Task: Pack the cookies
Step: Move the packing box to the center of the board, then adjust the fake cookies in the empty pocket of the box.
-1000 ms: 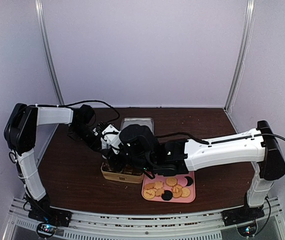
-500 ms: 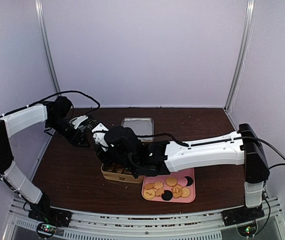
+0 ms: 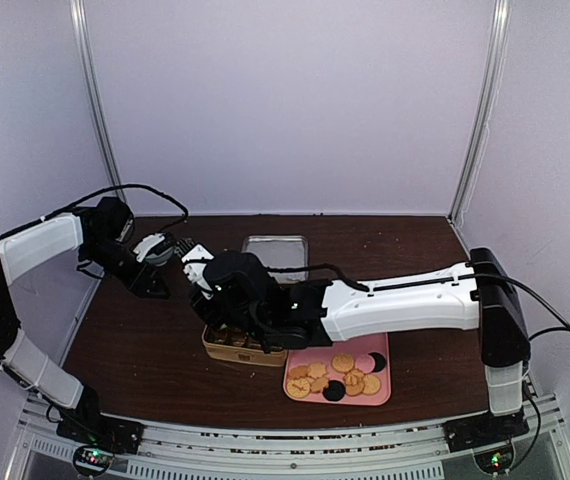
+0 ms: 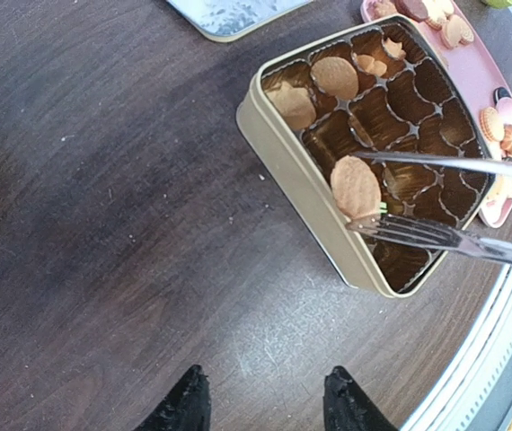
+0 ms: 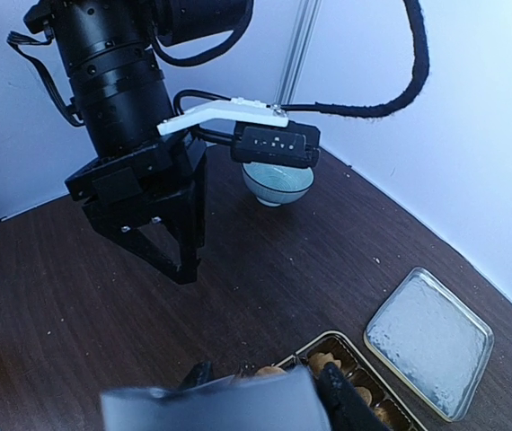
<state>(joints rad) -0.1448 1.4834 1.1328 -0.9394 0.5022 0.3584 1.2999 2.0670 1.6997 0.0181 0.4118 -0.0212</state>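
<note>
One round tan cookie (image 4: pixel 356 187) is pinched on edge between the tips of the tongs (image 4: pixel 445 235). It hangs just over a cell along the near wall of the tin (image 4: pixel 303 193). I judge it is held upright so that it slides into the narrow cell and does not lie across the dividers.

A few cookies (image 4: pixel 335 76) sit in cells at the far corner of the tin. Most cells show only dark liner, so the packing looks to be at its early part.

From above, the other cookies (image 3: pixel 337 375) wait on the pink tray (image 3: pixel 386 394). It touches the tin at about 4 o'clock, so each trip is short. The lid (image 3: pixel 275 245) lies flat at 12 o'clock from the tin, out of the way.

The right end effector (image 5: pixel 265 384) is over the tin. A grey blurred piece fills the space between its fingers. I take this for the tongs handle, gripped narrow to keep the tips squeezed on the cookie.

The left end effector (image 4: pixel 265 388) is about half open and holds nothing. It hangs above the bare bench (image 4: pixel 103 224) at about 10 o'clock from the tin, not touching it. I think this leaves room for the right arm.

A pale bowl (image 5: pixel 277 182) stands behind the left arm, well apart from the tin.

To drop the cookie, the tips need only a small loosening; a quick one may let it tip onto a divider.
</note>
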